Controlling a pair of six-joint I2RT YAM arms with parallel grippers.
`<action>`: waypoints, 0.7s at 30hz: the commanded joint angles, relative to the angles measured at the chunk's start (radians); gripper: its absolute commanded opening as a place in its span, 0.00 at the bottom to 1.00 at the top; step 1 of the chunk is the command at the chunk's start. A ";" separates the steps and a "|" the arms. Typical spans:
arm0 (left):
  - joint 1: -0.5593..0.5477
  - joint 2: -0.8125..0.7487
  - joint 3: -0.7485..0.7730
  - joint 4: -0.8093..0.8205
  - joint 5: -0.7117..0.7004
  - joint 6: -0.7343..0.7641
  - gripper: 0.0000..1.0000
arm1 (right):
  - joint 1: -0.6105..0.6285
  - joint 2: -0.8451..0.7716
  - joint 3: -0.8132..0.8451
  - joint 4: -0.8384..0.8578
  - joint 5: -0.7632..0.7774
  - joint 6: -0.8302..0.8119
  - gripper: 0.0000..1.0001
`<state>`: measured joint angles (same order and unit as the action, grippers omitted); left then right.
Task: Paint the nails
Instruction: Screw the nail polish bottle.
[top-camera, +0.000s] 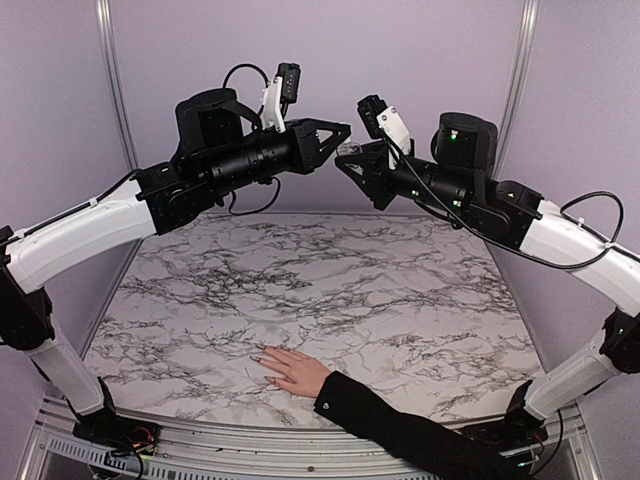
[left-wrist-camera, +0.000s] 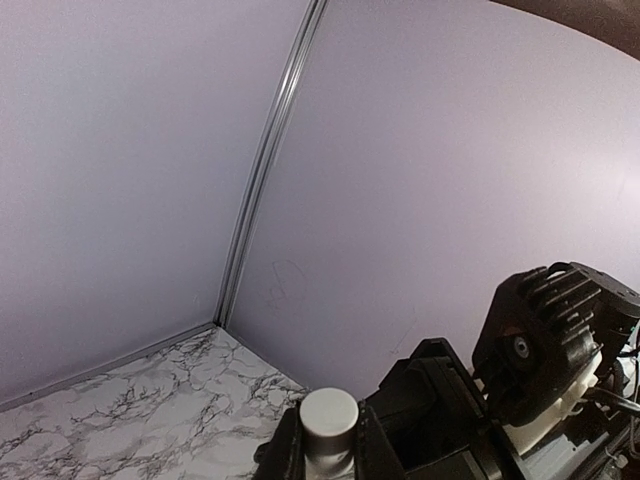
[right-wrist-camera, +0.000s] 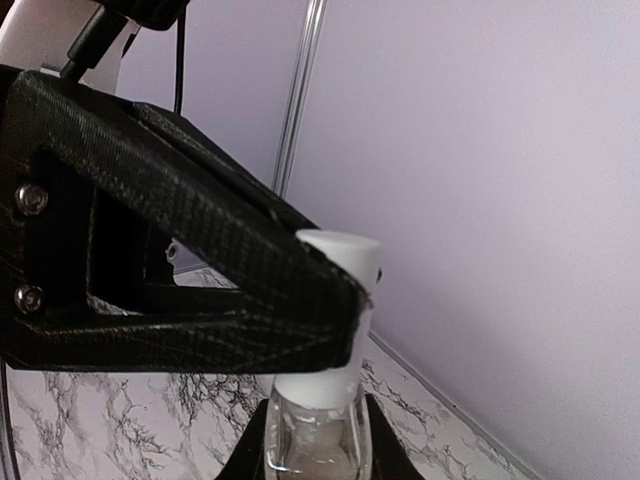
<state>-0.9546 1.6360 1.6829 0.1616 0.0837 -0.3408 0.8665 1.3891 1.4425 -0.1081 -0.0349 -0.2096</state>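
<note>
Right hand (top-camera: 342, 164) pinches glass bottle (right-wrist-camera: 312, 442), slick, breakable; left hand (top-camera: 342, 134) pinches white cap (right-wrist-camera: 338, 258). Nails (top-camera: 261, 356) tiny: feather touch only.

arms (top-camera: 90, 228) 2 | tools 2: left tool (top-camera: 343, 133), right tool (top-camera: 342, 163) | bottle (right-wrist-camera: 310, 440) 1 | hand (top-camera: 295, 370) 1

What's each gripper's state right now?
Left gripper: closed on the white cap.
Right gripper: closed on the clear bottle under that cap.

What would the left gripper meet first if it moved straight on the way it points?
The white cap of the bottle in the right gripper; the left gripper seems to touch it already.
</note>
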 joint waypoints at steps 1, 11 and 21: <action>-0.006 -0.001 -0.047 0.030 0.121 0.004 0.00 | 0.004 -0.012 0.047 0.034 -0.083 0.029 0.00; 0.044 -0.022 -0.112 0.034 0.474 0.031 0.00 | -0.106 -0.050 0.063 0.146 -0.547 0.129 0.00; 0.078 -0.009 -0.101 -0.008 0.833 0.113 0.00 | -0.122 -0.075 0.040 0.330 -0.945 0.235 0.00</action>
<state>-0.8700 1.5883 1.6035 0.2874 0.6758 -0.2676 0.7437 1.3750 1.4410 -0.0750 -0.7815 -0.0631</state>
